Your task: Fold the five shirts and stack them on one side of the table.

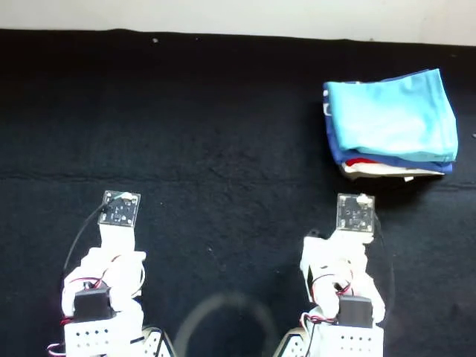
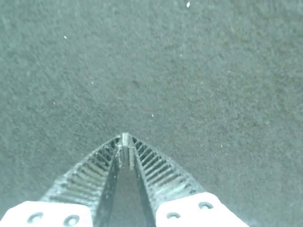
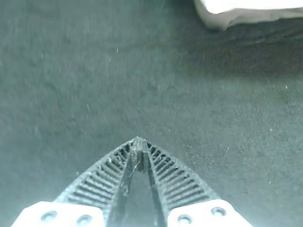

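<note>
Sitting on the far right of the black tabletop (image 1: pixel 186 126), the stack of shirts (image 1: pixel 390 123) is folded, with light blue on top and darker blue, red and white beneath. Both arms are drawn back at the near edge. The left hand (image 2: pixel 124 142) is fully closed and empty over bare tabletop; the right hand (image 3: pixel 138 144) is likewise closed and empty, near the stack's white bottom edge.

The black cloth-covered table (image 1: pixel 223 111) is seen from high above, at a slant, in the high view. There the white left arm (image 1: pixel 104 275) is placed at 7 o'clock, the white right arm (image 1: pixel 342 275) at 5 o'clock, and the stack of folded shirts, light blue on top (image 1: pixel 390 119), at 2 o'clock. Each wrist camera is pointed along its own ribbed dark gripper, the left gripper (image 2: pixel 125 144) and the right gripper (image 3: pixel 137 144), very near the cloth. The stack's white lower edge is shared by the right wrist view and the high view.
</note>
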Robot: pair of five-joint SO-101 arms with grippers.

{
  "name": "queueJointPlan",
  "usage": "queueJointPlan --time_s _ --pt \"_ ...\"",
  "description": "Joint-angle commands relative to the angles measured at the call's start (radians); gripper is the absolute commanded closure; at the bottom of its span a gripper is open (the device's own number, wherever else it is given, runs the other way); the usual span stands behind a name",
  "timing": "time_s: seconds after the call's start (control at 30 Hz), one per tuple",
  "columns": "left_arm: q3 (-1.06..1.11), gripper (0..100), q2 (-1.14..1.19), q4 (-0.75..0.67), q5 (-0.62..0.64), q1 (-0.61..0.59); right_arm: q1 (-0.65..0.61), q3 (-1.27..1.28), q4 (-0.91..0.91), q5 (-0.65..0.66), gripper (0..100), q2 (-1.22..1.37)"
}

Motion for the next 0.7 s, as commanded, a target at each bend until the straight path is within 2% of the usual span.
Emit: queueJointPlan --time_s 0.0,0.1,0.23,0.3,0.43,0.67 --pt "0.015 99 -0.001 -0.021 -0.006 0.013 -0.004 0.128 -0.050 -0.060 99.2 -0.012" --pt "0.019 99 -0.001 -0.032 0.018 0.012 -0.005 0.128 -0.061 -0.091 99.2 -0.010" --pt "0.019 99 -0.001 0.000 0.302 0.007 -0.005 0.128 0.008 -0.098 99.2 -0.007" --pt "0.021 99 -0.001 -0.002 0.396 0.012 -0.005 0.128 0.059 -0.101 99.2 -0.007" --pt "0.039 99 0.001 -0.011 0.367 0.012 -0.007 0.128 0.163 -0.103 99.2 -0.012" --pt "0.039 99 0.001 -0.012 0.362 0.012 -0.005 0.127 0.186 -0.098 99.2 -0.012"
